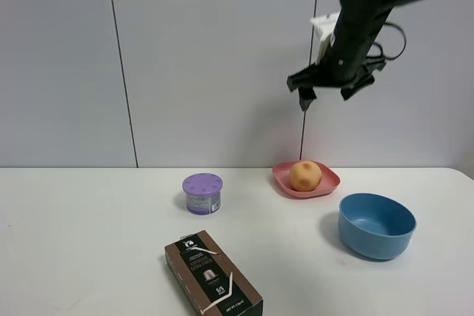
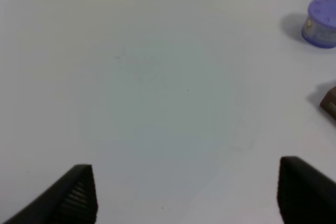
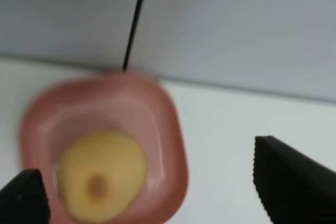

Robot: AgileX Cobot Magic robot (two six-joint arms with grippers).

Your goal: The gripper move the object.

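Observation:
The yellow-orange potato-like object (image 1: 305,175) lies in a pink plate (image 1: 326,186) at the back of the table. It also shows in the right wrist view (image 3: 102,176), in the pink plate (image 3: 168,145). My right gripper (image 1: 326,95) hangs open and empty high above the plate, fingers spread. In the right wrist view its fingertips (image 3: 294,177) stand wide apart on either side of the plate. My left gripper (image 2: 186,192) is open and empty over bare white table; it is out of the exterior view.
A purple lidded cup (image 1: 202,193) stands left of the plate; it also shows in the left wrist view (image 2: 321,23). A blue bowl (image 1: 376,225) sits front right of the plate. A brown box (image 1: 212,274) lies near the front edge.

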